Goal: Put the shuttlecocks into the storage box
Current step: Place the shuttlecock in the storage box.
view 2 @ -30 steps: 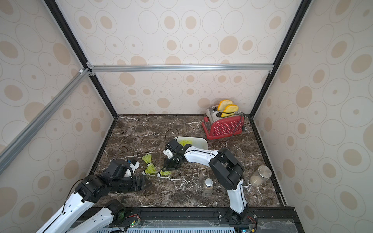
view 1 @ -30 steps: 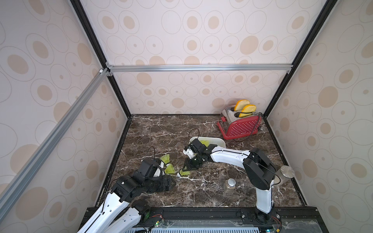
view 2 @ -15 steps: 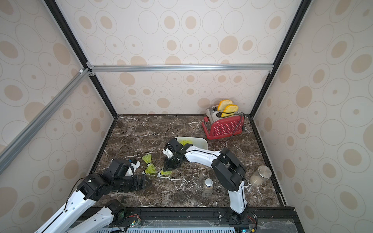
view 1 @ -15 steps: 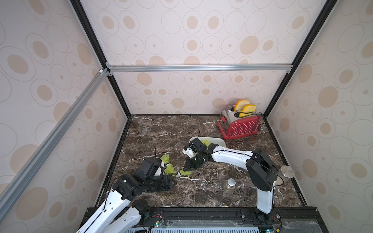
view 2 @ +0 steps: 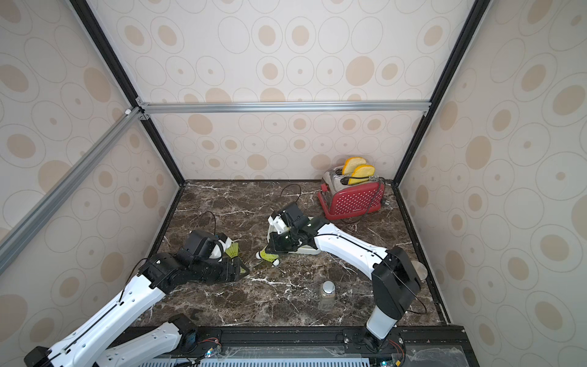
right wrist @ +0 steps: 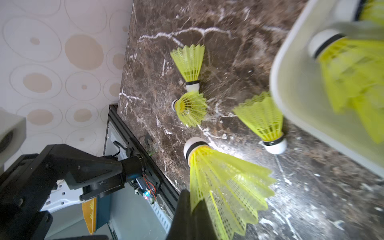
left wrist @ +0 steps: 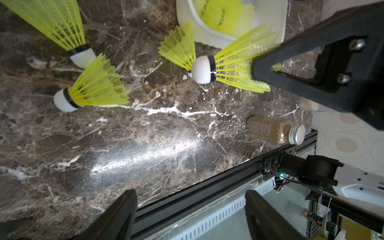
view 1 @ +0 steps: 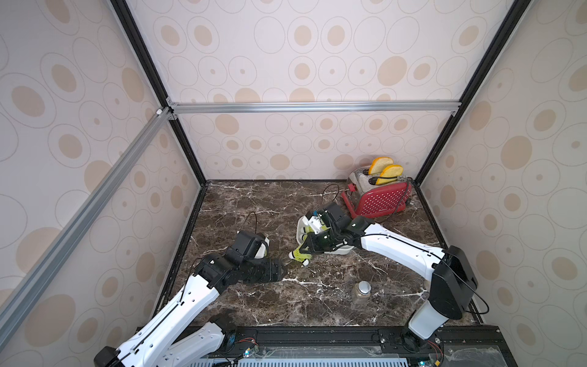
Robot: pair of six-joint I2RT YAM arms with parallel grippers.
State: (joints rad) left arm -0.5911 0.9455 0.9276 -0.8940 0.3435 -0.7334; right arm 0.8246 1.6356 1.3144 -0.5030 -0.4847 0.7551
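My right gripper (right wrist: 192, 199) is shut on the skirt edge of one neon yellow shuttlecock (right wrist: 224, 180), held up over the marble beside the white storage box (right wrist: 291, 93). In both top views that shuttlecock (view 1: 298, 254) (view 2: 265, 254) hangs at the box's near left corner (view 1: 299, 228). Several shuttlecocks (right wrist: 342, 62) lie in the box. Three more (right wrist: 190, 64) (right wrist: 191, 108) (right wrist: 261, 118) lie on the table. My left gripper (left wrist: 191, 207) is open and empty, held well above the table on the left (view 1: 281, 269) with two loose shuttlecocks (left wrist: 93, 87) (left wrist: 66, 27) close by.
A small clear jar with a silver lid (view 1: 362, 290) stands near the front edge. The red toaster with bread slices (view 1: 379, 200) sits in the back right corner. Walls close in the left, back and right sides.
My right gripper has shut on the shuttlecock's skirt and drawn it well up, toward the box. The left arm has moved a little toward the back and stays open.
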